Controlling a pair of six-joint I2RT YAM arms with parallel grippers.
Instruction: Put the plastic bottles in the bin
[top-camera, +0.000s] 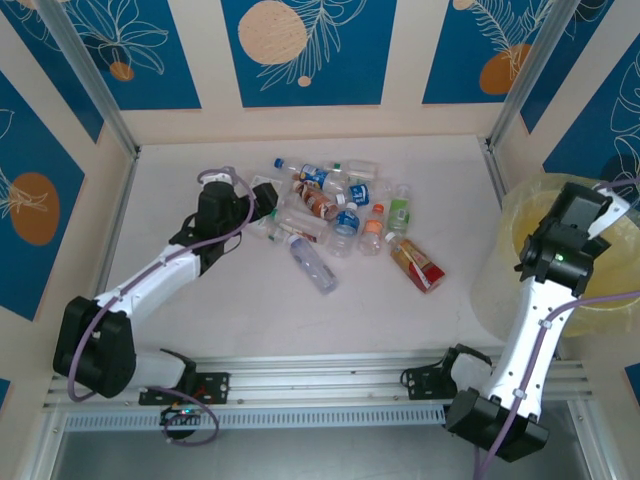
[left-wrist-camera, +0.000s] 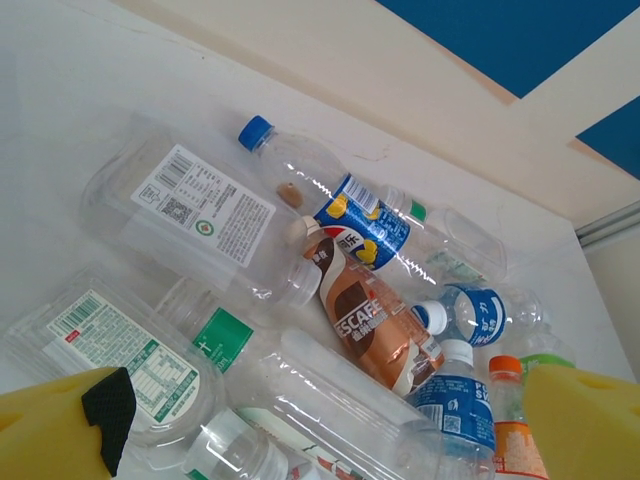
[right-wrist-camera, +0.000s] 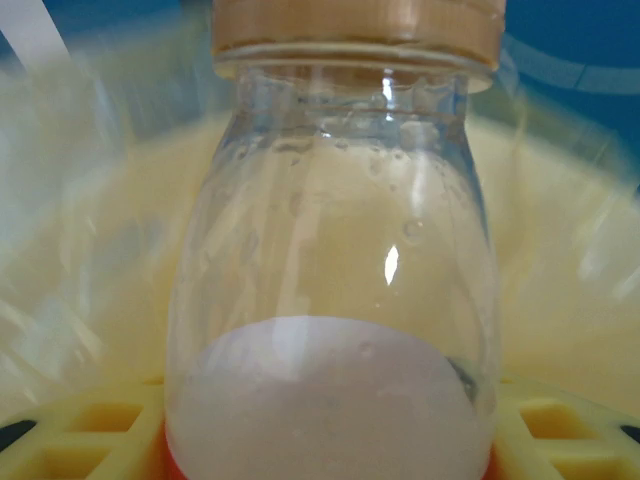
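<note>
Top external view, item 1: plastic bottles (top-camera: 335, 205), about a dozen, lay heaped on the white table (top-camera: 400, 320) near its far middle. A red-labelled bottle (top-camera: 418, 265) lay at the right fringe of the heap and a clear blue-tinted bottle (top-camera: 313, 265) at its near edge.

Item 2: bin (top-camera: 515, 225), round, pale yellow, with a translucent liner, stood beyond the table's right edge, well apart from the heap.

Item 3: left gripper (top-camera: 265, 197) was at the left edge of the heap. In the left wrist view its yellow fingers (left-wrist-camera: 50, 430) stood wide apart with nothing between them, above a large clear bottle with a white label (left-wrist-camera: 200, 205), a blue-capped bottle with a blue and yellow label (left-wrist-camera: 350, 215), a brown-labelled bottle (left-wrist-camera: 365, 320) and an orange-capped bottle (left-wrist-camera: 510, 400).

Item 4: right gripper (top-camera: 603, 216) was over the bin's opening. In the right wrist view its yellow fingers (right-wrist-camera: 90, 430) were closed on either side of a clear tan-capped bottle (right-wrist-camera: 330, 300), cap pointing away from the wrist, with the bin's yellow interior behind it.
</note>
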